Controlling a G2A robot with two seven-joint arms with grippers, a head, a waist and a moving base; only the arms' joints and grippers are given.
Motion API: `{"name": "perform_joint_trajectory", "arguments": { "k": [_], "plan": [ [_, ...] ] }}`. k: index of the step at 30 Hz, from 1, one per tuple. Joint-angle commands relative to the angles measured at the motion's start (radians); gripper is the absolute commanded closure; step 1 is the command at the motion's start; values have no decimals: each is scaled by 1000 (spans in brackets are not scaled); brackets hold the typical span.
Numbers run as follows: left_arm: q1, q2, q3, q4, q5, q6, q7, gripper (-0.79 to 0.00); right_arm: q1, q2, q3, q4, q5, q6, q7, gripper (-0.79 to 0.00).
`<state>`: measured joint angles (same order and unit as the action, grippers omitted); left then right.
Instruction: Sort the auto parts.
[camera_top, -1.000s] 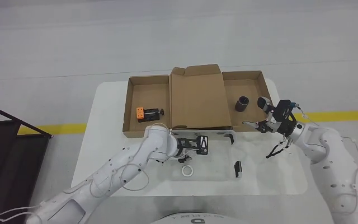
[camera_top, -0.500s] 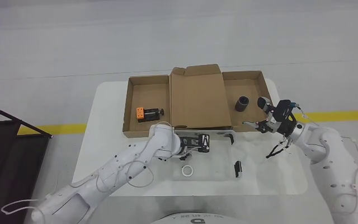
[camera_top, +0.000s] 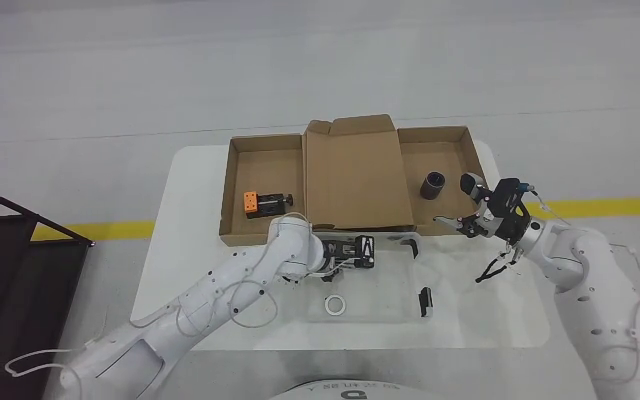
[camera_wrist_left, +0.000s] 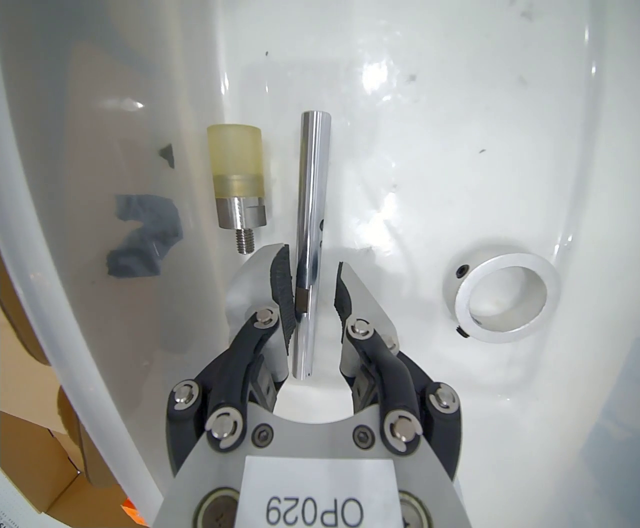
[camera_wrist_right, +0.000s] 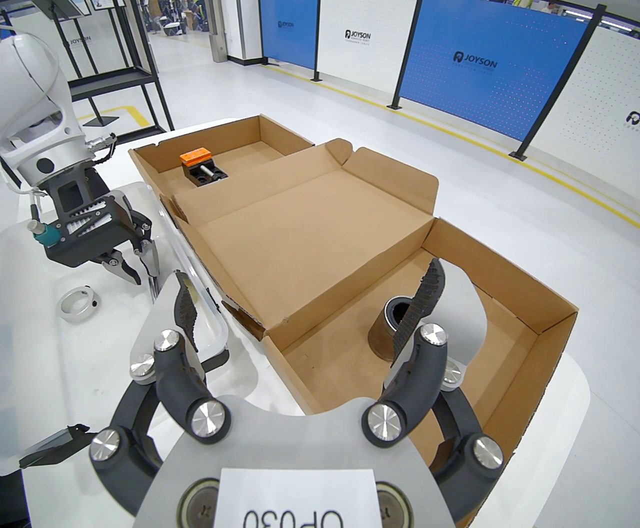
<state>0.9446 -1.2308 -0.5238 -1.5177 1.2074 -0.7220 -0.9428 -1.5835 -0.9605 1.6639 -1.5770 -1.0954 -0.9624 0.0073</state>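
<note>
The left gripper (camera_wrist_left: 310, 260) has edged toward the box-side wall of the white tray (camera_wrist_left: 450, 150) since a second ago. It straddles the steel rod (camera_wrist_left: 312, 190) with jaws parted, one pad touching it and the other just clear. The rod lies in the tray between a plug (camera_wrist_left: 235, 175) and a ring (camera_wrist_left: 550, 295). The right gripper (camera_wrist_right: 308, 272), unmoved, hangs spread wide over the cardboard box (camera_wrist_right: 310, 230) beside the tray, near a dark sleeve (camera_wrist_right: 380, 330).
</note>
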Motion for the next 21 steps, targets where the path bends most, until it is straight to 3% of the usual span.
{"name": "perform_joint_trajectory", "arguments": {
  "k": [1, 3, 10, 12, 13, 14, 15, 21],
  "plan": [
    [-3, -2, 3, 6, 2, 0, 1, -234, 0, 0, 0, 0, 0, 0, 0, -785],
    [-7, -5, 7, 15, 3, 0, 1, -259, 0, 0, 0, 0, 0, 0, 0, -785],
    [-21, -15, 20, 45, 1, 0, 7, -225, 0, 0, 0, 0, 0, 0, 0, -785],
    [-25, -19, 26, 54, -1, 0, 3, -182, 0, 0, 0, 0, 0, 0, 0, -785],
    [-27, -21, 29, 57, -2, 0, 2, -129, 0, 0, 0, 0, 0, 0, 0, -785],
    [-29, -23, 31, 60, -3, 1, 2, -22, 0, 0, 0, 0, 0, 0, 0, -785],
    [-31, -25, 33, 63, -3, 3, 1, 0, 0, 0, 0, 0, 0, 0, 0, -785],
    [-43, -32, 33, 59, -11, 9, 4, 0, 0, 0, 0, 0, 0, 0, 0, -785]
  ]
}}
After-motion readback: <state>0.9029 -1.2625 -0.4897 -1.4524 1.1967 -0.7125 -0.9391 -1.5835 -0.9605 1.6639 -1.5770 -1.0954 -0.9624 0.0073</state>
